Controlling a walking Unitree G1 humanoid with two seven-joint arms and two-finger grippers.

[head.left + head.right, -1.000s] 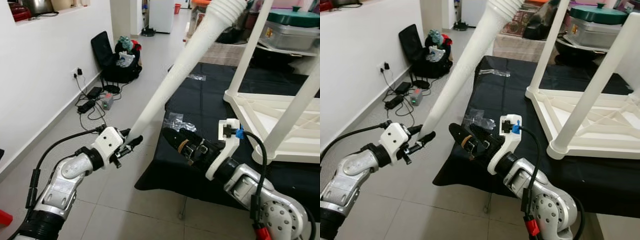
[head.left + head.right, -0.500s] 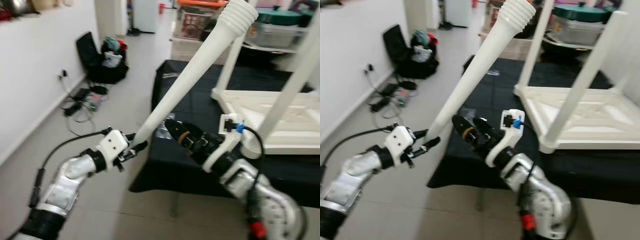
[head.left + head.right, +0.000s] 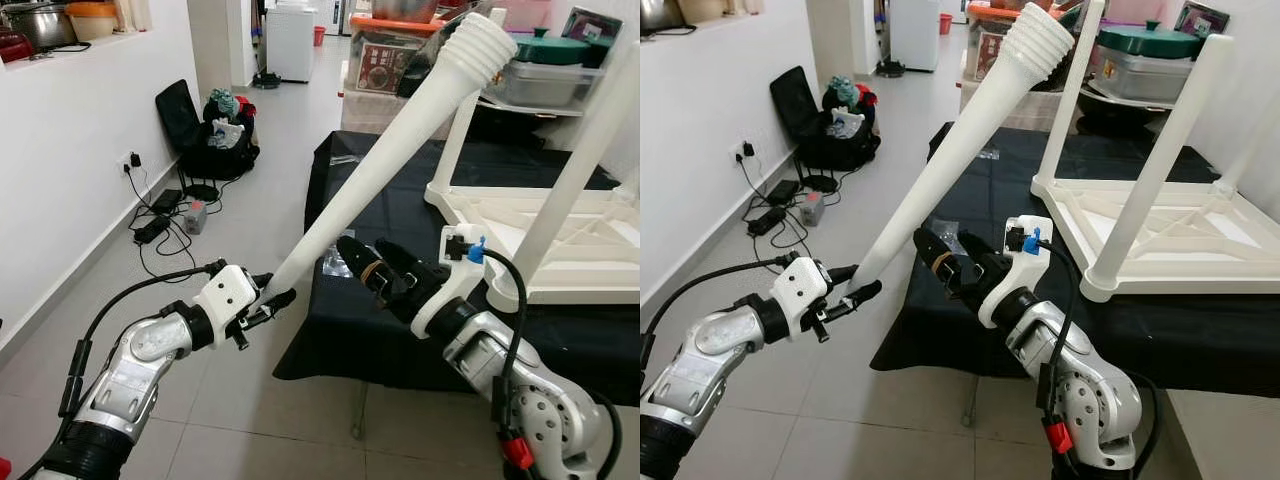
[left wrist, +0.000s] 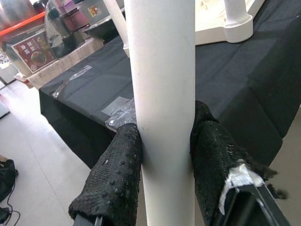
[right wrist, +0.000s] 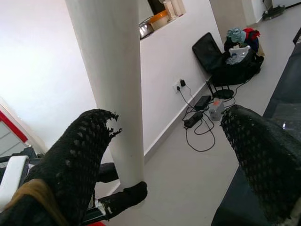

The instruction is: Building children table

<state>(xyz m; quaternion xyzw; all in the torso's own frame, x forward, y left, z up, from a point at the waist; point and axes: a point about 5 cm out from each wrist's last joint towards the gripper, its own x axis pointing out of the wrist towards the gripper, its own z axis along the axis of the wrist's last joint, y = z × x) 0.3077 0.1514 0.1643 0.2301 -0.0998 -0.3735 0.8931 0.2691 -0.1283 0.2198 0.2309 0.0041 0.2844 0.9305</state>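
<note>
While the left end effector [image 3: 268, 297] clamps the table leg [image 3: 385, 170], the right end effector [image 3: 362, 260] gapes wide beside it.

My two head eyes look forward and down, sharing the white table leg [image 3: 390, 170] (slightly shifted). Each wrist camera looks very near along its own fingers at that leg.

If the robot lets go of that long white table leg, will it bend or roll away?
The white table leg looks like stiff plastic and stays straight with only the left pincer clamping its narrow end, so it probably won't bend. It is round and tapered, so dropped it would likely roll in a curve. Its smooth surface may slip.
</note>
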